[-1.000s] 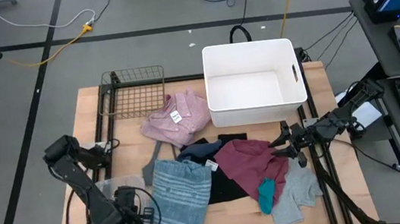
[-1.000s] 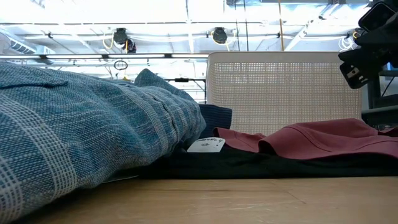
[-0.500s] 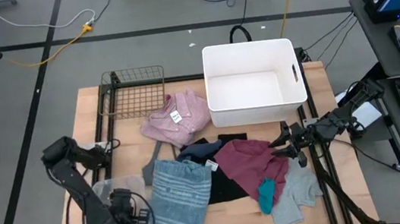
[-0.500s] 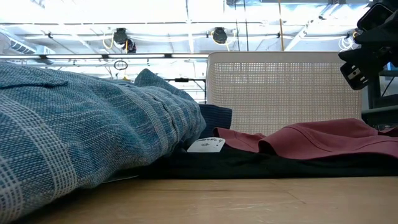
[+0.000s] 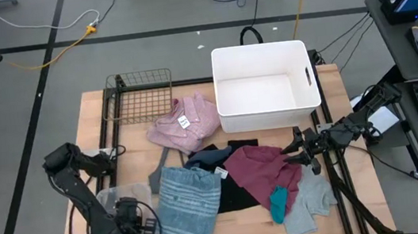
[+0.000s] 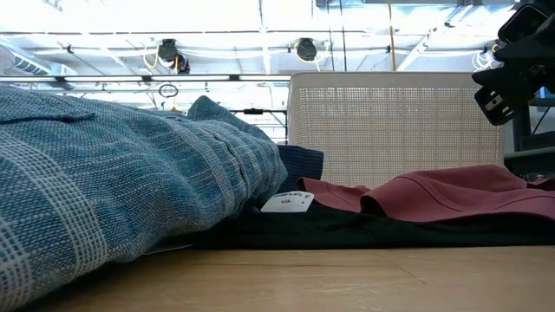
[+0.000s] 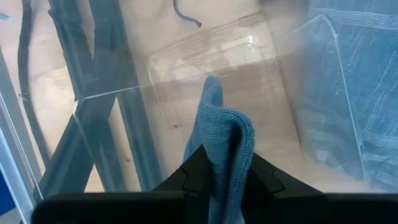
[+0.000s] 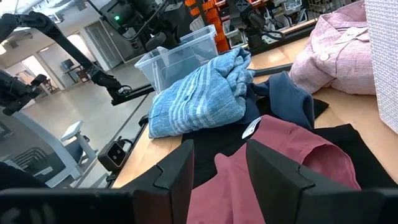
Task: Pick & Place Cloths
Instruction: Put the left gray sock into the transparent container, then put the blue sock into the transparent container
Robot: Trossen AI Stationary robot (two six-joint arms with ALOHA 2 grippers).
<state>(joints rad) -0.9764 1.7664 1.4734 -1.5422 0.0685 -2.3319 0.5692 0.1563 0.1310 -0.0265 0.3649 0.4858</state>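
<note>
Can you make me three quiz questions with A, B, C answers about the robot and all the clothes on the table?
1. Where is the pink shirt?
A. Inside the white bin
B. On the table beside the wire basket
C. Hanging on a hanger

2. What colour is the smallest cloth, lying on the maroon cloth?
A. Teal
B. Yellow
C. Orange

3. What is the left hand doing?
A. Open and holding nothing
B. Shut on a small blue knitted cloth over the clear tub
C. Holding the white bin

Answers:
1 B: the high view shows it lying bunched up next to the basket.
2 A: it looks teal from above.
3 B: the left wrist view shows the fingers pinching the cloth.
</note>
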